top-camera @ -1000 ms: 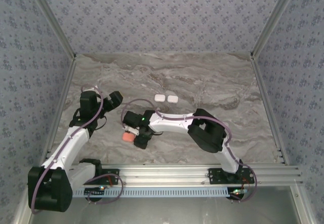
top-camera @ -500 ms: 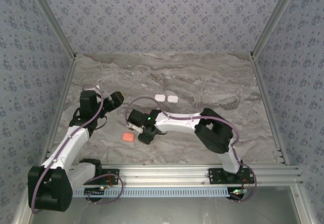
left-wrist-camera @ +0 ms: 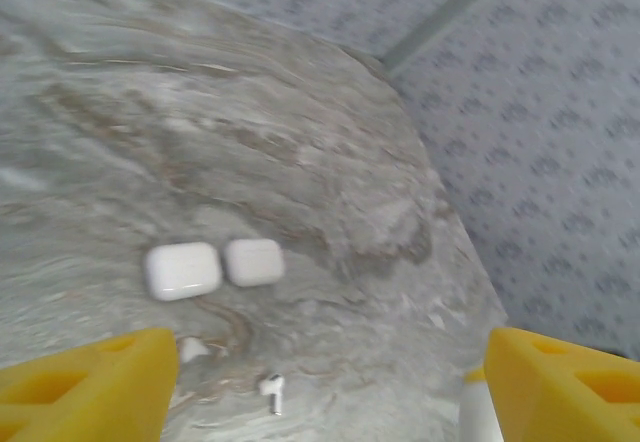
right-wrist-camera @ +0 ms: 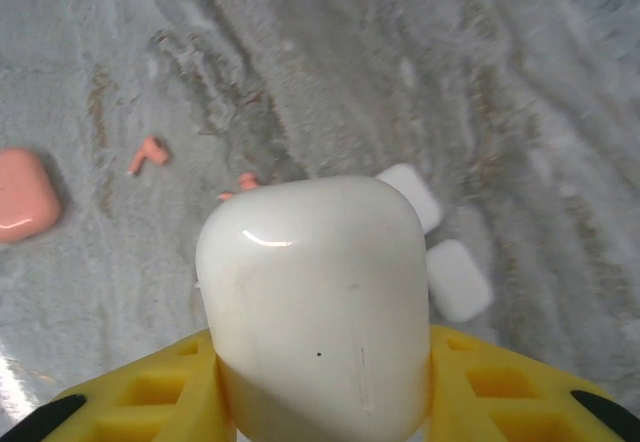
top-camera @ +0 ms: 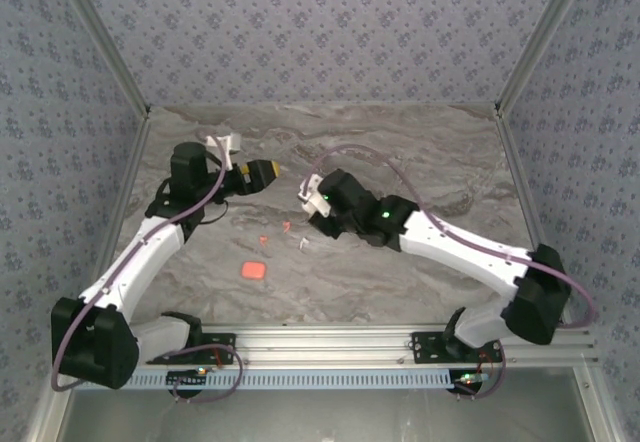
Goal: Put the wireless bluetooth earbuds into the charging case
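"Where are the earbuds?"
"Two coral earbuds (right-wrist-camera: pixel 148 155) and a white earbud (left-wrist-camera: pixel 273 392) lie loose on the surface (top-camera: pixel 400 152)."
"Grippers?"
"The right gripper (right-wrist-camera: pixel 320 367) clamps a white case (right-wrist-camera: pixel 310 282). The left gripper (left-wrist-camera: pixel 328 372) gapes wide, holding nothing."

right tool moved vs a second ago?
Yes. The right tool was beside the coral case; it is now farther from the arm bases, up and right of that case, gripping a white case.
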### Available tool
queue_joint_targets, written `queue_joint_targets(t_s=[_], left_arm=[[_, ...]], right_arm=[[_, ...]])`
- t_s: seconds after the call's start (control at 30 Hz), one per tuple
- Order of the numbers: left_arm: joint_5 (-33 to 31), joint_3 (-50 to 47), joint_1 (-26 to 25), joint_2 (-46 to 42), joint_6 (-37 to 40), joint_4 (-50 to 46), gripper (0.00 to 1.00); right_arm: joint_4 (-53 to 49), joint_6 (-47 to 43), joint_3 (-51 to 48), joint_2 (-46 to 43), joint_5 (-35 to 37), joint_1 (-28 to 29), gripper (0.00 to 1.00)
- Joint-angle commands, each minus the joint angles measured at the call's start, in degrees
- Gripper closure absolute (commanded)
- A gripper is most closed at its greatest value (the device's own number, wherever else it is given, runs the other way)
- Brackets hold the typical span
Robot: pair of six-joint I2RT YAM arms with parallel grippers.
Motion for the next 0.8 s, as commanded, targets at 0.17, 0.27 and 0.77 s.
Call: queue_joint_targets(t_s=[0.17,0.27,0.77], left_arm=[[11.31,5.82,-6.41,2.48,4.61,1.36,0.2],[14.31,6.93,-8.49,3.32,4.32,2.33,0.2],[15.7,12.33,-16.71,9.41,4.29,4.73,0.22]], right_arm=[[8.13,-14.44,-7.38,-13.72,3.44,-3.89,0.6],[9.8,-18.17,-8.61,-16.41,1.91,-5.63,0.6],[11.74,-21.95,-7.74,-16.84,0.33,-5.83,0.59]])
